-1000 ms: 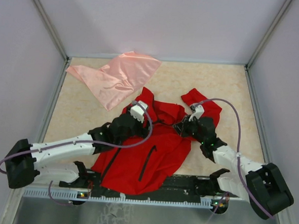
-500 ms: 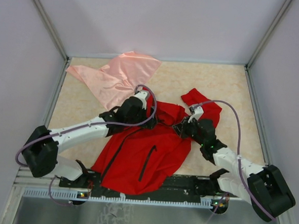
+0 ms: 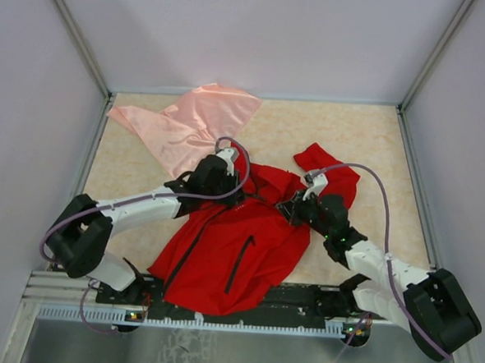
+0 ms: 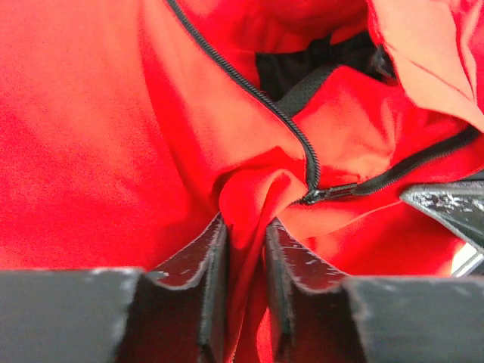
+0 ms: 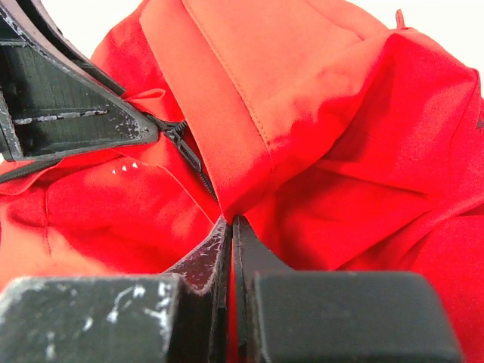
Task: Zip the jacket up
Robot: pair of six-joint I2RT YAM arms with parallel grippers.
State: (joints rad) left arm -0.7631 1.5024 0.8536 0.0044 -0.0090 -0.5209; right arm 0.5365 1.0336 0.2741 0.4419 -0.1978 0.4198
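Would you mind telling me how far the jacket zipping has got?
Done: the jacket lies spread, slider seated where the tooth rows meet. In hand: left gripper and right gripper each pinch red fabric beside it. Left: the rows beyond it lie apart, so the pull-up remains.

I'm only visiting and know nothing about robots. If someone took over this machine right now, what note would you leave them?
Left gripper: shut on a fold of the jacket, just below the zipper slider.
Right gripper: shut on a jacket edge beside the zipper slider.
Jacket: crumpled mid-table, both grippers at its far end. The pink cloth lies at the far left.
Done: cloth gripped on both sides of the zipper slider.
Left: run the zipper slider along. How far the front is already zipped cannot be told.
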